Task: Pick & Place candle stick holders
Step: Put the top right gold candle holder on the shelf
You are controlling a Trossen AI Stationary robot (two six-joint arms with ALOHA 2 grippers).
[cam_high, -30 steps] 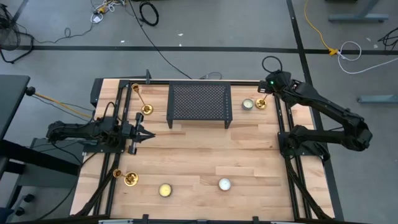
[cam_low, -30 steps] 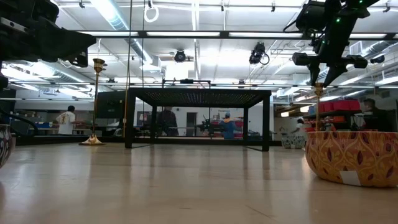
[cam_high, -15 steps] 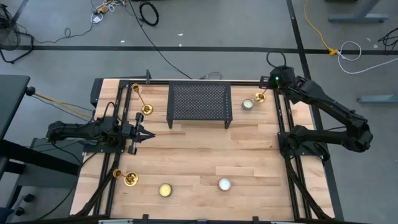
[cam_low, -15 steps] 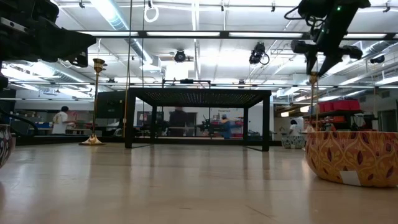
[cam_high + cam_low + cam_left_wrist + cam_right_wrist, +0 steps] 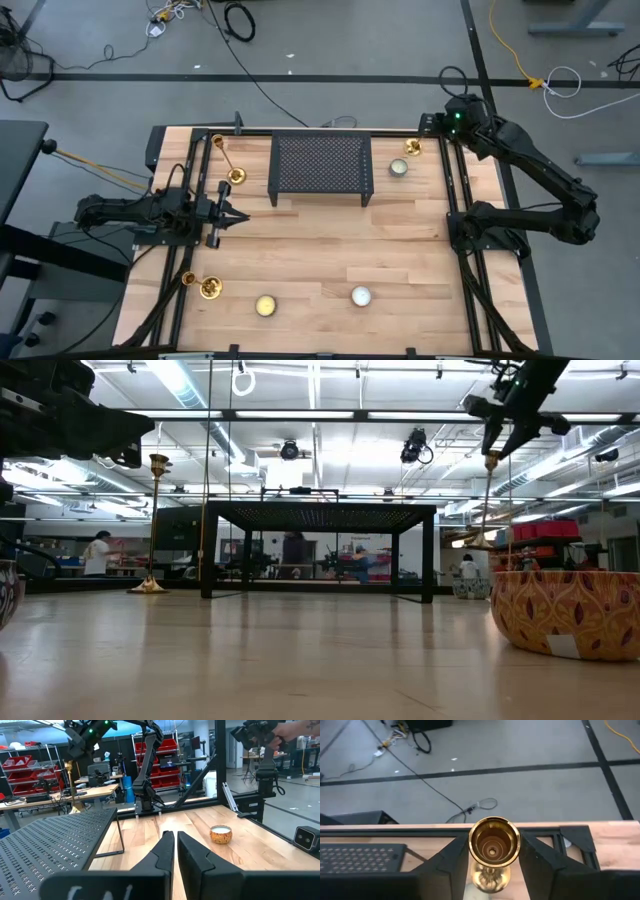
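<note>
Over on the left, the left gripper [image 5: 238, 216] sits parked well above the table, fingers pinched together on nothing. Just ahead and to either side of it stand two candlesticks, one near the rack's corner [image 5: 228, 160], one toward the near edge [image 5: 201, 285]. Further along the near side, well clear of that gripper, a gold tealight [image 5: 265, 305] and a silver one [image 5: 361, 295]. Centre back, the black mesh rack [image 5: 320, 165], and just off its right end a third tealight [image 5: 398, 167].

Now the action: the right gripper [image 5: 427, 131] is up at the far right corner, clamped on the cup of the third candlestick [image 5: 493, 845], which hangs at a tilt below the fingers with its base lifted off the wood [image 5: 487, 500].

The worry, as I see it: that grip is only on the cup, with a long stem dangling. A quick swing could set it rocking or let it slip, and a tilted landing would topple it onto the tealight just beside it or clip the table frame.

Count: three candlesticks, three tealights, one rack.
</note>
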